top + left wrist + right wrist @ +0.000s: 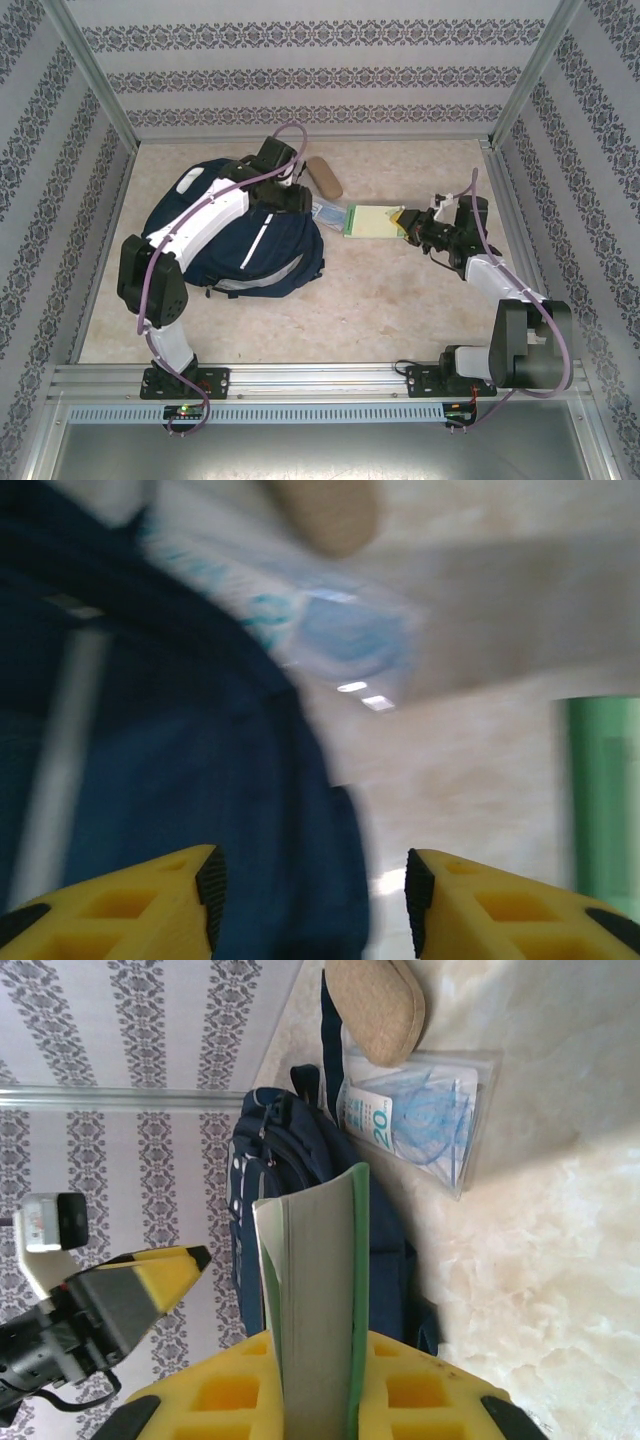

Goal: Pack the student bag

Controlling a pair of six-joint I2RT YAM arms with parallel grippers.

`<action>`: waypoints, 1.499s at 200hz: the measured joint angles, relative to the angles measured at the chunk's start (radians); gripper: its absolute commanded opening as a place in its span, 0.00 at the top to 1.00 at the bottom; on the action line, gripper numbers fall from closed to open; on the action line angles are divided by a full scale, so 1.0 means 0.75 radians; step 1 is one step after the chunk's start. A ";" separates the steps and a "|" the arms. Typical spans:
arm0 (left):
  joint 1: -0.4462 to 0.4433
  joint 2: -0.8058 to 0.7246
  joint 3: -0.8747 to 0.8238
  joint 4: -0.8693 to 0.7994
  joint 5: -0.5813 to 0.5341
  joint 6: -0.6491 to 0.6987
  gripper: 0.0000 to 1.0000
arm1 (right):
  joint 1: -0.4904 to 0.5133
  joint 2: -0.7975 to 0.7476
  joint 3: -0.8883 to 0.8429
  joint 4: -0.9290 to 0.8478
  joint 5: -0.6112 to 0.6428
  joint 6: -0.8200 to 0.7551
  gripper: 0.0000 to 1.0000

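The left gripper (310,885) is hovering half open, empty, over the backpack (255,250) lying left of centre on the table (400,300) — the right gripper (315,1390) is clamping a green notebook (315,1280) nearby.

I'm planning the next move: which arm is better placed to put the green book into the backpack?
Probably right. The right pincer is shut on the green book, aimed at the backpack; the left pincer is open and empty.

Bright even light, soft shadows, left wrist view motion-blurred
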 measured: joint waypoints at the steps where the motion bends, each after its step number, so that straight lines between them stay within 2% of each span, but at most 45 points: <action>1: -0.001 0.001 0.000 -0.005 -0.008 0.006 0.46 | 0.002 0.000 0.000 0.001 0.000 0.000 1.00; 37: -0.032 0.041 -0.049 -0.164 -0.270 0.175 0.44 | 0.056 0.026 0.000 0.001 0.024 -0.014 1.00; 94: -0.103 0.099 -0.117 -0.193 -0.395 0.286 0.44 | 0.091 0.066 0.000 0.001 0.045 -0.015 1.00; 104: -0.108 0.109 -0.122 -0.189 -0.409 0.294 0.52 | 0.098 0.069 0.000 0.002 0.049 -0.015 1.00; 117: -0.115 0.122 -0.129 -0.184 -0.419 0.300 0.73 | 0.100 0.072 0.000 0.002 0.050 -0.015 1.00; 140: -0.124 0.127 -0.150 -0.186 -0.453 0.322 0.99 | 0.108 0.074 0.000 0.006 0.056 -0.015 1.00; 178: -0.122 0.082 -0.151 -0.187 -0.494 0.324 1.00 | 0.135 0.086 0.004 0.012 0.061 -0.015 1.00; 214: -0.084 -0.053 -0.066 -0.207 -0.459 0.322 1.00 | 0.178 0.127 0.030 0.020 0.074 -0.010 1.00; 243: 0.014 -0.169 0.028 -0.207 -0.368 0.309 1.00 | 0.255 0.173 0.081 0.054 0.100 0.020 1.00; 300: 0.278 -0.277 0.064 -0.198 -0.014 0.235 1.00 | 0.476 0.342 0.244 0.225 0.179 0.133 1.00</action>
